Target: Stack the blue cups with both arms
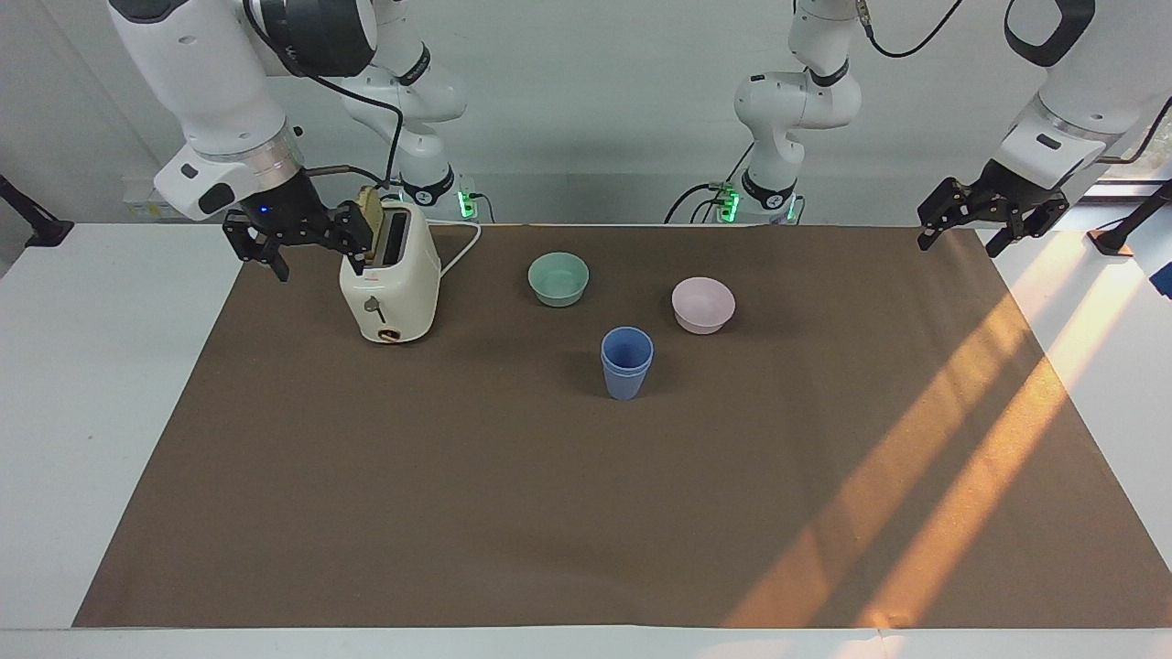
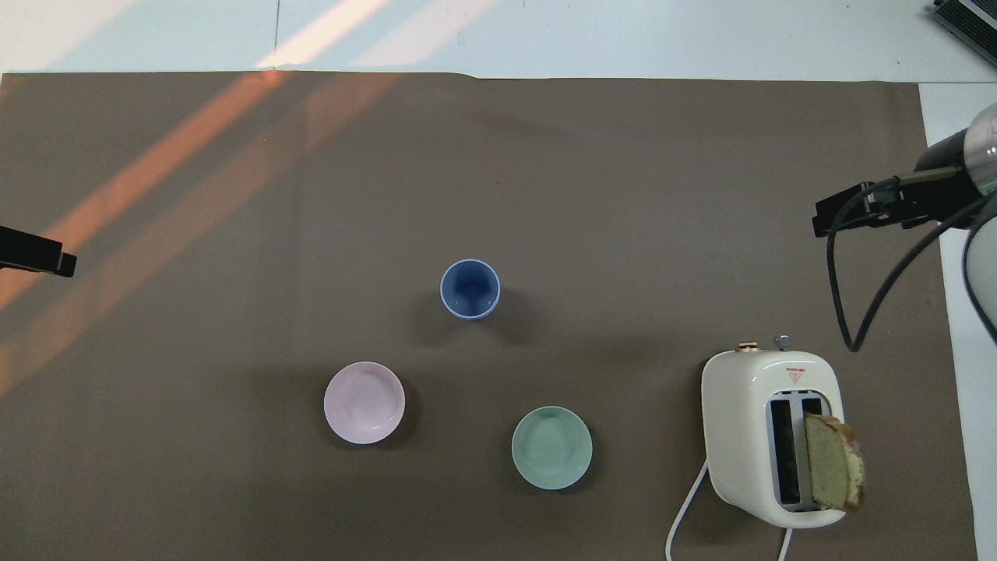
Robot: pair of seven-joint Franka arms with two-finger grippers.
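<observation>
The two blue cups [image 1: 626, 362] stand nested, one inside the other, upright on the brown mat near the table's middle. From above they show as a single blue rim [image 2: 470, 289], a little farther from the robots than both bowls. My right gripper [image 1: 309, 253] hangs open and holds nothing, up in the air over the mat's edge beside the toaster, toward the right arm's end of the table. Over the mat's corner at the left arm's end, my left gripper [image 1: 961, 240] also hangs open with nothing in it and waits. Neither gripper touches the cups.
A cream toaster [image 1: 389, 284] with a bread slice [image 1: 369, 213] sticking out stands near the right arm's base. A mint-green bowl [image 1: 558, 277] and a pale pink bowl [image 1: 703, 304] sit nearer to the robots than the cups. The brown mat [image 1: 458, 513] covers most of the table.
</observation>
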